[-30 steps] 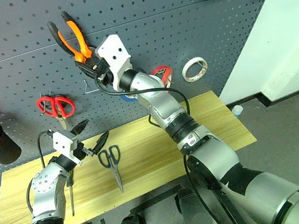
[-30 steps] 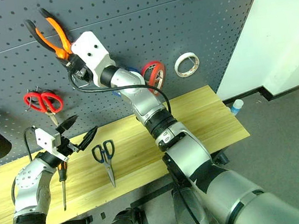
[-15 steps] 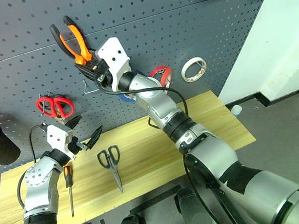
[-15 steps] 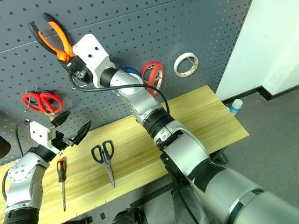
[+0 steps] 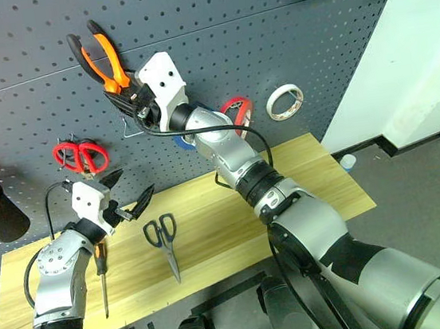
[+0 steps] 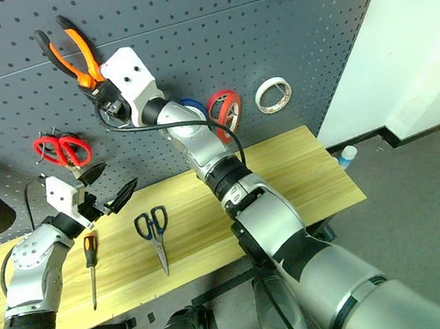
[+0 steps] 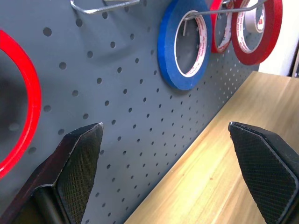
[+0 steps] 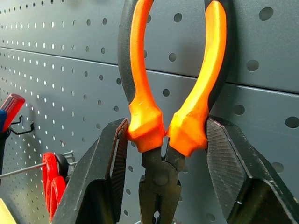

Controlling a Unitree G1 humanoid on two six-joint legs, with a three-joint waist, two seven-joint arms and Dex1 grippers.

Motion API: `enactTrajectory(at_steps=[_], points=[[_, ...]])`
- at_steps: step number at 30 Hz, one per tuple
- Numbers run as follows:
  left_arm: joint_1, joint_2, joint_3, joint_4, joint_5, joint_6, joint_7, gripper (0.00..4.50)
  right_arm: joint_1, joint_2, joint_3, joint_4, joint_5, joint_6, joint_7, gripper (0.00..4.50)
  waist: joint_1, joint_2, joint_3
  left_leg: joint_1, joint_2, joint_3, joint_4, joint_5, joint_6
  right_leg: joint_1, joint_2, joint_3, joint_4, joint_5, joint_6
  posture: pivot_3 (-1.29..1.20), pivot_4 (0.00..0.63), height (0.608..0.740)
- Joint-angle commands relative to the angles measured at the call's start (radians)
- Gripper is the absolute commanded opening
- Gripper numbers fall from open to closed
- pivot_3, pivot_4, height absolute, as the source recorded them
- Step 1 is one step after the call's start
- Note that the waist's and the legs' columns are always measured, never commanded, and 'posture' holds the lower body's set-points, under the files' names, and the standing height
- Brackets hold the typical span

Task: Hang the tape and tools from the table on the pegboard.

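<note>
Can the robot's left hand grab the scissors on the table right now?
Probably yes. The left gripper is open and holds nothing, and the dark-handled scissors lie uncovered on the table just beside it, nothing between them.

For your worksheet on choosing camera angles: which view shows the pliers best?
The right wrist view: the pliers are close up, orange handles upward, clamped between the right pincer against the pegboard. Both eye views show them small, held high against the board. The left wrist view shows tape rolls instead.
</note>
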Motion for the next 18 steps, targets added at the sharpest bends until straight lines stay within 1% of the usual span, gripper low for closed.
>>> enactTrajectory(at_steps=[1, 8, 18], points=[[0.01, 0.02, 0.042, 0.012, -0.004, -0.04, -0.006, 4.49, -0.019, 0.124, -0.007, -0.034, 0.021, -0.024, 0.015, 2.08, 0.0, 0.0, 0.0, 0.0, 0.0, 0.0, 0.0, 0.0, 0.0, 0.0, 0.0, 0.0, 0.0, 0.0, 0.0, -0.14, 0.074, 0.738], [0.081, 0.046, 0.099, 0.069, -0.02, -0.094, -0.045, 4.49, 0.008, 0.125, 0.009, -0.067, 0.022, -0.02, 0.026, 2.08, 0.0, 0.001, 0.0, 0.0, 0.0, 0.0, 0.0, 0.0, 0.0, 0.0, 0.0, 0.0, 0.001, 0.0, 0.0, -0.13, 0.097, 0.738], [0.186, 0.031, 0.118, 0.048, -0.032, -0.138, -0.062, 4.49, 0.048, 0.119, 0.04, -0.146, 0.018, -0.026, 0.023, 2.08, 0.007, 0.004, 0.003, 0.0, 0.0, 0.0, 0.0, 0.0, 0.0, 0.0, 0.0, 0.0, 0.001, 0.0, 0.0, -0.1, 0.142, 0.738]])
